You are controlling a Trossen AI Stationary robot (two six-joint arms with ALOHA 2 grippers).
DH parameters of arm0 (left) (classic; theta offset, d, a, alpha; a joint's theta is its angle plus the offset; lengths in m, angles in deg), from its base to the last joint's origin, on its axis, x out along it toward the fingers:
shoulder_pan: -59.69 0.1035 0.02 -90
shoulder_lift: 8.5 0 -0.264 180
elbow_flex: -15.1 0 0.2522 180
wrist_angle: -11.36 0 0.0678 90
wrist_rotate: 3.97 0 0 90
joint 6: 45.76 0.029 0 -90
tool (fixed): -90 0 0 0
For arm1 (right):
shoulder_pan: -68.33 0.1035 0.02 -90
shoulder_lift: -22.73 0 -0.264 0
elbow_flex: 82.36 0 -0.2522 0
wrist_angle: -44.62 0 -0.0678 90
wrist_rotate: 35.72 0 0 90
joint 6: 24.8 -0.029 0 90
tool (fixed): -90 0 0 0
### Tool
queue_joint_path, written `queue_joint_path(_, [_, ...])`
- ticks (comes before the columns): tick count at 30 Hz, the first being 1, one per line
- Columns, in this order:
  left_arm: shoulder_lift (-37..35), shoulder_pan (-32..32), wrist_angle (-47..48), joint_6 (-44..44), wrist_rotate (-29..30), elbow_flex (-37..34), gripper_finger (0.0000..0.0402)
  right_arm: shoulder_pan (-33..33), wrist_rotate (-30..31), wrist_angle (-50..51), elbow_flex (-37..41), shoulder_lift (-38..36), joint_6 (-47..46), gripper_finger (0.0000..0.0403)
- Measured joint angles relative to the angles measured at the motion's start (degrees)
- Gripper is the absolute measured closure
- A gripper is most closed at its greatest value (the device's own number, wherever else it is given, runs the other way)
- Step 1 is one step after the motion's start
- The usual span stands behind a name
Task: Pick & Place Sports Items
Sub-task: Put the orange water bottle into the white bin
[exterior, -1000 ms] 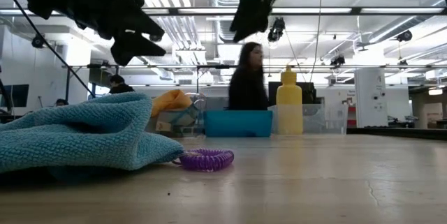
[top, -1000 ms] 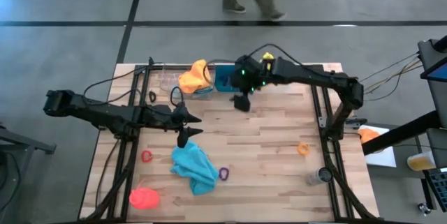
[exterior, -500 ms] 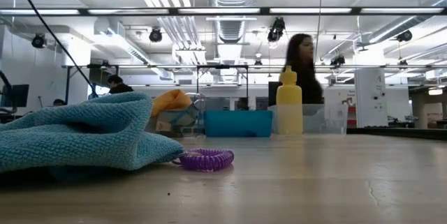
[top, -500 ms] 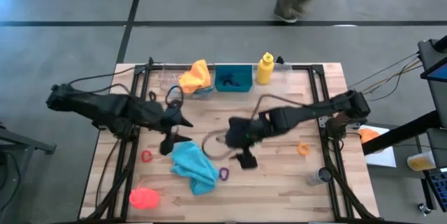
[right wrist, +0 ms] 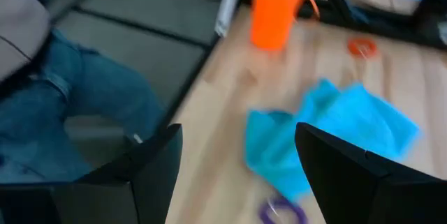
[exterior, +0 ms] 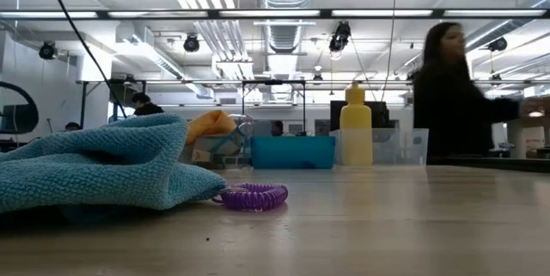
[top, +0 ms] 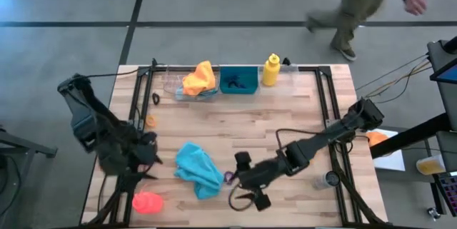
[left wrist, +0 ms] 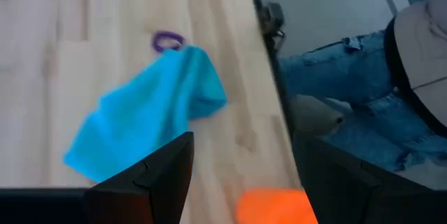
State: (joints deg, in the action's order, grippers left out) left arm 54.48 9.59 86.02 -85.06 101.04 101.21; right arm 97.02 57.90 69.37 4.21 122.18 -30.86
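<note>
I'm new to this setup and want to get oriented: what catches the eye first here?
The crumpled teal cloth near the table's front, a purple ring beside it. The right hand hovers open right of that ring; the left hand is open at the table's left edge. At the back, a yellow bottle stands beside a teal bin.

Overhead, table-level and wrist views share teal cloth (top: 198, 170)

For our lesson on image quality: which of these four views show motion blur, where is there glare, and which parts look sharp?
High view: table sharp, walking person smeared. Low view: ceiling lights glare; teal cloth and purple ring crisp, passing person blurred. Left wrist view: cloth and the orange-red bottle softened by blur. Right wrist view: everything blurred, bottle included.
</note>
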Motion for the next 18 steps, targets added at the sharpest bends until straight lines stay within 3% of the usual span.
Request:
queue_joint_path(5, [1.43, -7.40, -0.22, -3.21, 3.84, -0.53, 0.0155, 1.92, -0.02, -14.89, 5.87, 0.03, 0.00, 0.0124])
queue_joint_path(9, [3.57, -11.20, -1.23, -3.20, 3.52, -0.70, 0.0155, 2.83, -0.02, -23.88, 9.13, 0.03, -0.47, 0.0124])
queue_joint_path(18, [6.62, -17.13, -1.97, -4.53, 1.26, -0.70, 0.0155, 3.69, 0.06, -34.17, 12.61, 0.03, -6.47, 0.0124])
